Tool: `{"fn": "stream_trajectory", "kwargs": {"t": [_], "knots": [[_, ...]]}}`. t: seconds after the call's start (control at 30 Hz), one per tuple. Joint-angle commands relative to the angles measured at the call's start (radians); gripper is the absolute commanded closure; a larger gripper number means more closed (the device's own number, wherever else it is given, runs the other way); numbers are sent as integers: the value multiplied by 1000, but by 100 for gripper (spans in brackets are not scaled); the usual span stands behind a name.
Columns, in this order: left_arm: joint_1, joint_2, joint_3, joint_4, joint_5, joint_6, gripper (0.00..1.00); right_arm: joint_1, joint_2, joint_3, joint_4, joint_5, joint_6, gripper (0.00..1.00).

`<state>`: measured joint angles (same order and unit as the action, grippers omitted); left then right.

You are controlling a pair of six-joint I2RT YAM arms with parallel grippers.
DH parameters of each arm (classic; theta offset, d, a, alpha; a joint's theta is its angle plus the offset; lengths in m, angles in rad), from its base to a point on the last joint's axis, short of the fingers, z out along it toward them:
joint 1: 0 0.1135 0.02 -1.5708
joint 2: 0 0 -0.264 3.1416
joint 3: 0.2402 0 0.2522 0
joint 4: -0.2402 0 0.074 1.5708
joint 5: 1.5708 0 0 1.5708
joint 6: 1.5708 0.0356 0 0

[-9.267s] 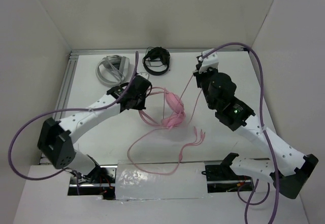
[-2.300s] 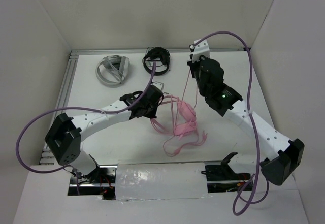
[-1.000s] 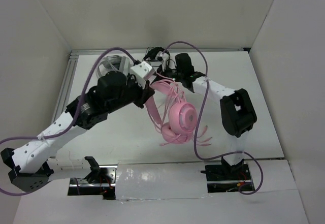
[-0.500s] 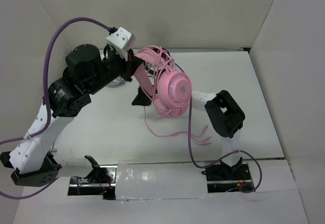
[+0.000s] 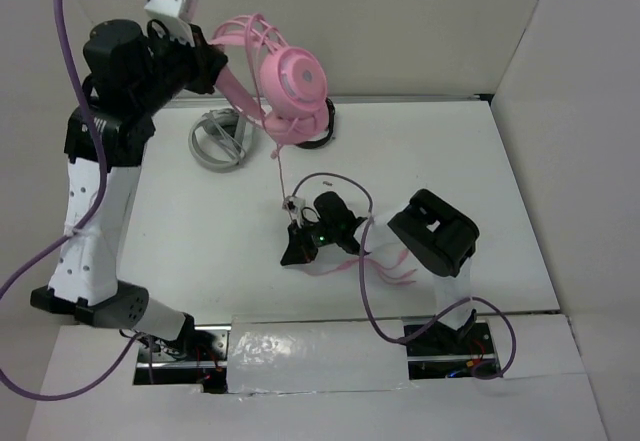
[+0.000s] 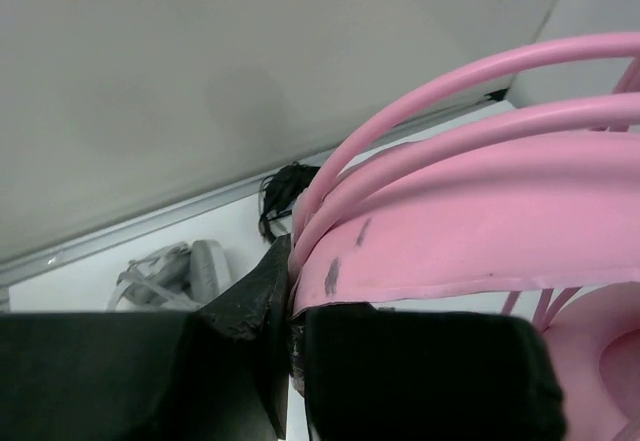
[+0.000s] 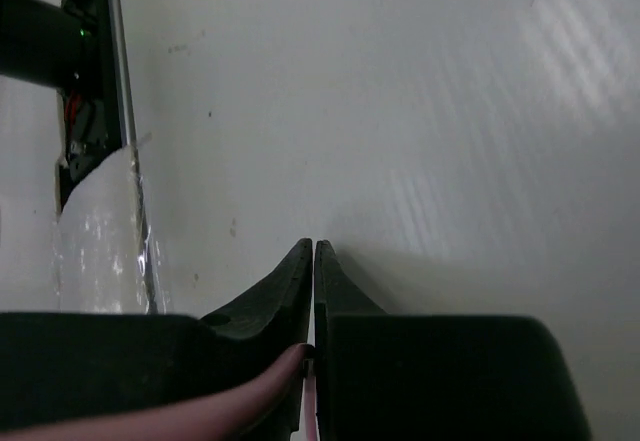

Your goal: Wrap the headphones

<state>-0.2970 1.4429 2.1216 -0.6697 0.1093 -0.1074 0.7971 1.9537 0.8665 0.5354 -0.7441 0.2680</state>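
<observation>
The headphones (image 5: 297, 79) hang above the bench's far edge, over one headset (image 5: 220, 141). A second headset (image 6: 284, 192) seemingly lies just left. Their cable (image 5: 282, 173) drops toward mid-bench.

the black headphones (image 5: 326, 131) are mostly hidden behind the pink headphones (image 5: 290, 81). in the left wrist view the headband (image 6: 480, 231) and earcup (image 6: 600, 361) are cut off at 3 and 5 o'clock; in the right wrist view, the cable (image 7: 250, 381) at 7 o'clock.

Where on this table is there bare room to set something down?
Widest bare patch: the table's far right, between the right arm and side wall. Another: near left, this side of the grey-white headphones. Crowded: the middle, where the right gripper pinches the pink cable, and around the black headphones.
</observation>
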Motion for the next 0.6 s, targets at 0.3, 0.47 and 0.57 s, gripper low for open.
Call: {"fn": "stream_trajectory", "kwargs": {"t": [0.3, 0.47, 0.57], "knots": [[330, 241, 130, -2, -43, -317, 100, 164, -387, -345, -45, 417, 100, 100], [323, 307, 48, -25, -173, -403, 100, 316, -536, -295, -243, 650, 99, 100], [305, 323, -21, -16, -272, -413, 100, 387, -617, -203, -475, 947, 97, 100]]}}
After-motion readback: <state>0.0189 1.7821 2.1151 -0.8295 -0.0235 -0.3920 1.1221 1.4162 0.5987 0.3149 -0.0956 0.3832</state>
